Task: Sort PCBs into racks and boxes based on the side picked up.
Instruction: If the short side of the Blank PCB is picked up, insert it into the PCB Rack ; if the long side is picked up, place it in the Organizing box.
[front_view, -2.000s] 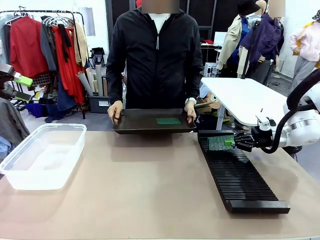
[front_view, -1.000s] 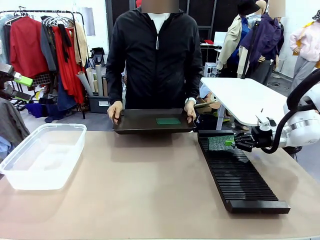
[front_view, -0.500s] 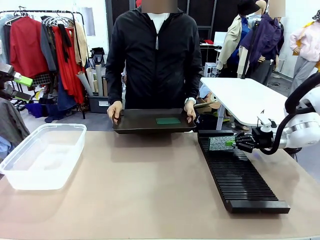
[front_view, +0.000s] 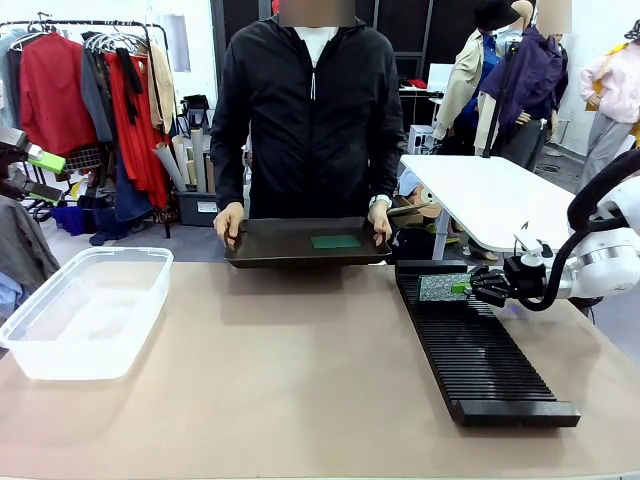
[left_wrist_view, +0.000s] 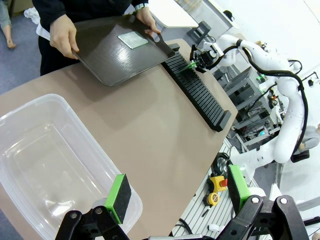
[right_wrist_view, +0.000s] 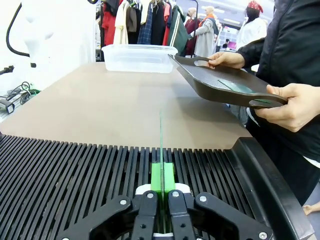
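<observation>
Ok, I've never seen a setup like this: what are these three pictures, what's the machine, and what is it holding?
Two white robot arms share a table with a person. The front picture looks across from between the arms; the other two come from cameras on each wrist, aimed where that arm reaches. The right end effector is shut on a green PCB, held on edge at the far end of the black slotted rack; whether it sits in a slot is unclear. The left end effector is open, raised near the clear box. The person holds a dark tray with another PCB on it.
</observation>
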